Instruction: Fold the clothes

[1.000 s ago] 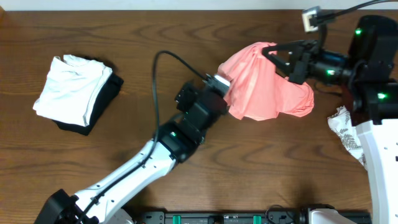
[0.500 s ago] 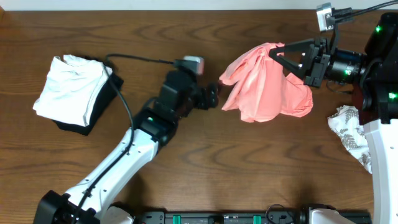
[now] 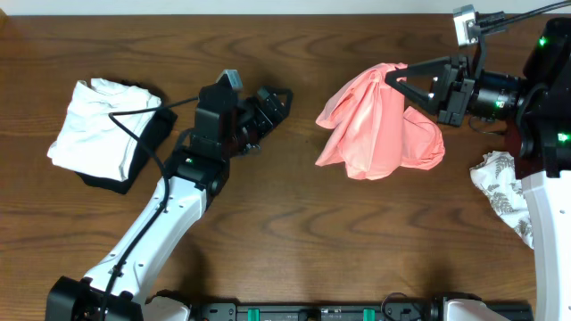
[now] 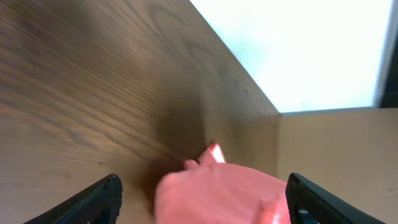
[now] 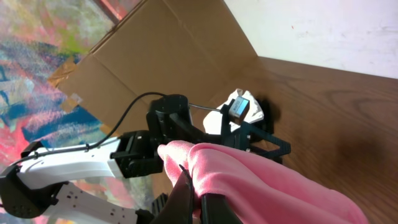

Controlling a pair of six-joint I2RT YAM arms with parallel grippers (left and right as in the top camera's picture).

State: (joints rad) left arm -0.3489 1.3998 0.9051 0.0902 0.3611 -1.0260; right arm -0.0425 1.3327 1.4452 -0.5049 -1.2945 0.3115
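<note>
Near side first: I see the left arm point(image 3: 169, 223) reaching from the near edge diagonally across the wooden table point(image 3: 357, 241). At the right edge, a white cloth with grey leaf print point(image 3: 498, 189) lies crumpled beside the right arm's white link and is partly hidden by it. Further in on the left, 1 folded white garment point(image 3: 94, 125) sits on top of a black one point(image 3: 150, 134). The left gripper point(image 3: 277, 96) is mid-table, between that stack and the pink bundle, with its fingers spread wide and nothing between them. On its wrist view I get both fingers at the frame edges, with bare wood and the pink fabric ahead in the gap, not touching. The clothes point(image 3: 379, 125), 1 salmon-pink garment, hang bunched from the raised right gripper over the right half of the table, well apart from the left gripper. The top corner is drawn up toward the far side into the right gripper point(image 3: 399, 82), which comes in from the right. On the right wrist view the 2 fingers point(image 5: 214, 208) are pinched nearly together with pink fabric spilling out from them, so I read it as clamped on the garment. I can't tell whether any of the garment rests on the wood.
</note>
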